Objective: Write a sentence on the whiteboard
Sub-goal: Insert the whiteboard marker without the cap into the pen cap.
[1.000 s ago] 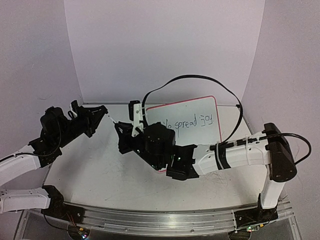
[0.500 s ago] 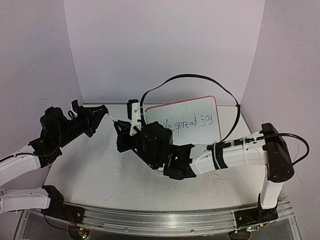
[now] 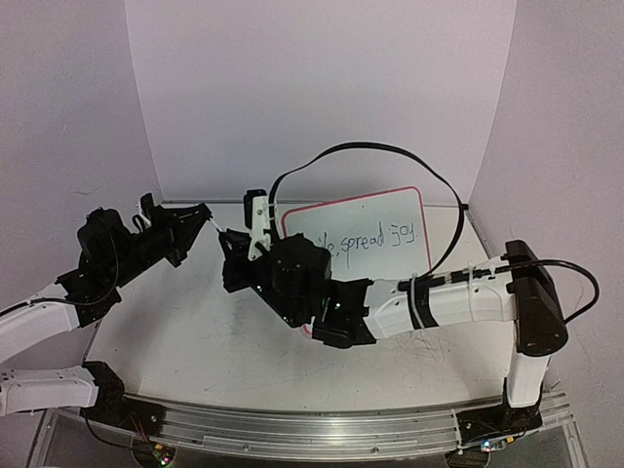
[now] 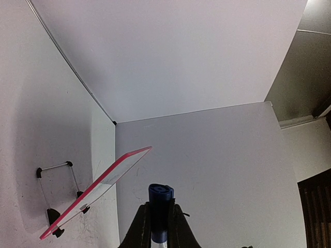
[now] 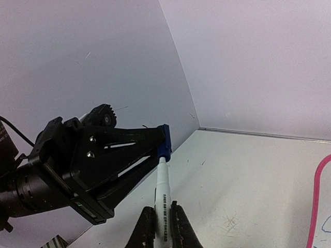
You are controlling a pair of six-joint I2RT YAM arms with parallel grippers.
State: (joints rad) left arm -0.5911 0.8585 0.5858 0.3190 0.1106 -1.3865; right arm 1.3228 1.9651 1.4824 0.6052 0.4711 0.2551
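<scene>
The whiteboard (image 3: 375, 213) stands tilted at centre right of the top view, near the table's (image 3: 195, 331) far edge. Its blue sentence (image 3: 378, 238) is partly hidden behind the right arm (image 3: 448, 302). Just left, the right gripper (image 5: 162, 209) is clamped on a white marker (image 5: 162, 181). The marker's end meets the blue cap (image 4: 161, 194), pinched in the left gripper (image 4: 159, 209).

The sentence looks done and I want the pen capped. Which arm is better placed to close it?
Right, probably: the right claw grips the marker, whose tip meets the blue cap pinched in the left claw; a short push along the marker should seat it.
</scene>
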